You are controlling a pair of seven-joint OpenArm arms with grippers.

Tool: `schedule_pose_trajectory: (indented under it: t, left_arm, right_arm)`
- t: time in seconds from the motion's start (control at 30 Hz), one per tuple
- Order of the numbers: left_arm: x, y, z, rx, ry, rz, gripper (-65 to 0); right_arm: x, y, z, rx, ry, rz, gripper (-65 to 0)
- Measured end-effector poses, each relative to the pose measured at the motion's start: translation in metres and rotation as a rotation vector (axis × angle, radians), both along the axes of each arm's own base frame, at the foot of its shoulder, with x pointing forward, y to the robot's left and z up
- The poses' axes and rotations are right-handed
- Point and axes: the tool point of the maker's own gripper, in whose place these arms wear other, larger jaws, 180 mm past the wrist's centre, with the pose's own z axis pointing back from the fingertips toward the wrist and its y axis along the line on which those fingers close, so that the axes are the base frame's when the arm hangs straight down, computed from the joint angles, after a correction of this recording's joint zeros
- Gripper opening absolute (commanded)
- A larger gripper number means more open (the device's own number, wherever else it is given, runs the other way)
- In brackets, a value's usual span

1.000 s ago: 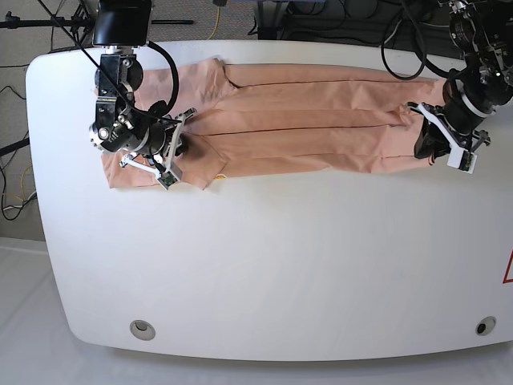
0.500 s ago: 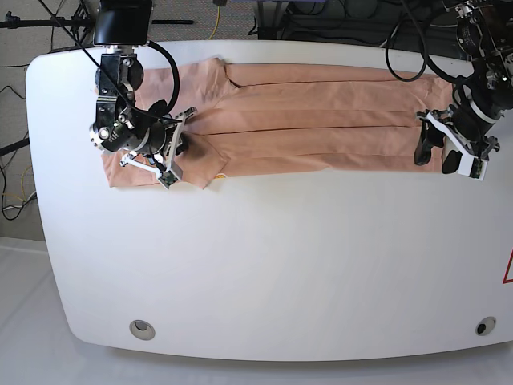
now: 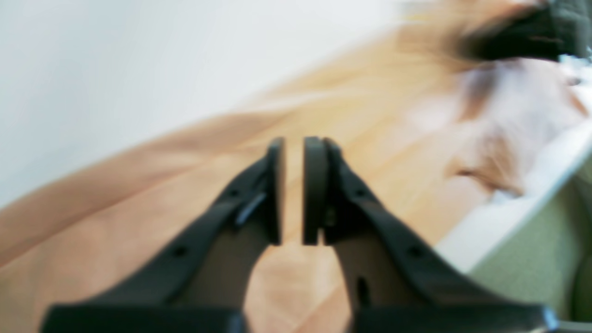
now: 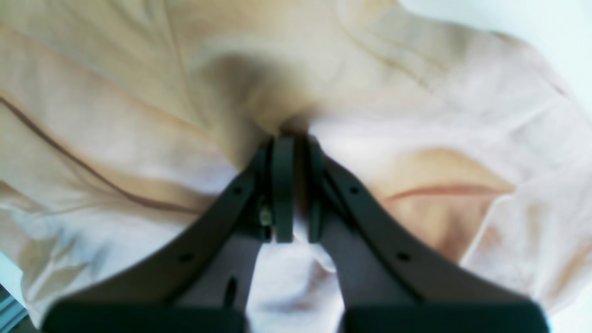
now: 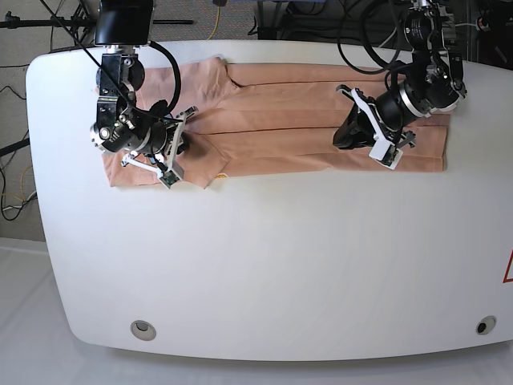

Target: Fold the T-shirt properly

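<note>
The peach T-shirt (image 5: 280, 112) lies as a long, creased band across the far part of the white table (image 5: 280, 257). My right gripper (image 5: 179, 146) is at the band's left end, near the sleeve. In the right wrist view this gripper (image 4: 296, 138) is shut on a bunched fold of the T-shirt (image 4: 115, 115). My left gripper (image 5: 342, 138) hovers over the band right of its middle. In the blurred left wrist view, the left gripper (image 3: 293, 143) has its pads almost touching with nothing between them, and the T-shirt (image 3: 138, 185) is below.
Black cables and stands crowd the space behind the table's far edge. Two round holes (image 5: 143, 329) (image 5: 481, 326) sit near the front corners. A red mark (image 5: 508, 269) shows at the right edge. Green floor (image 3: 532, 259) appears past the table's edge.
My left gripper opened at the shirt's right end, let it go, swung left toward the middle and shut. That end now lies flat. The right arm has not moved.
</note>
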Motion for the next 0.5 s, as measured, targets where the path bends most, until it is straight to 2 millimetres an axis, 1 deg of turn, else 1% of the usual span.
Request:
schedule_pose_trajectory:
  t: [0.07, 0.1, 0.13, 0.2, 0.3, 0.37, 0.43, 0.5]
  left_arm:
    - [0.001, -0.002, 0.003, 0.008, -0.009, -0.003, -65.0]
    - [-0.001, -0.008, 0.002, 0.026, -0.004, -0.026, -65.0]
    - [-0.002, -0.008, 0.002, 0.045, -0.004, -0.035, -65.0]
    - [-0.007, -0.014, 0.002, 0.044, 0.002, -0.080, -65.0]
    - [-0.009, -0.013, 0.001, 0.031, 0.011, -0.064, -65.0]
    - [-0.008, -0.005, 0.000, 0.035, 0.014, -0.042, -65.0]
    - [-0.004, 0.012, -0.001, 0.042, 0.010, 0.000, -63.9]
    - [0.004, 0.050, -0.005, 0.088, 0.018, 0.097, -61.2]
  right_arm:
    - [-0.001, -0.002, -0.001, -0.006, 0.003, -0.002, -61.5]
    - [-0.001, -0.004, -0.002, -0.009, 0.006, -0.007, -61.5]
    - [-0.001, -0.004, -0.002, -0.007, 0.007, -0.008, -61.5]
    - [-0.001, -0.002, -0.003, -0.003, 0.008, -0.010, -61.5]
    - [0.000, 0.003, -0.002, 0.015, 0.003, -0.005, -61.4]
    - [0.000, 0.003, -0.002, 0.022, 0.001, -0.007, -61.5]
    - [0.000, 0.000, -0.002, 0.018, 0.002, -0.008, -61.6]
    - [-0.001, -0.002, -0.003, 0.005, 0.007, -0.009, -61.6]
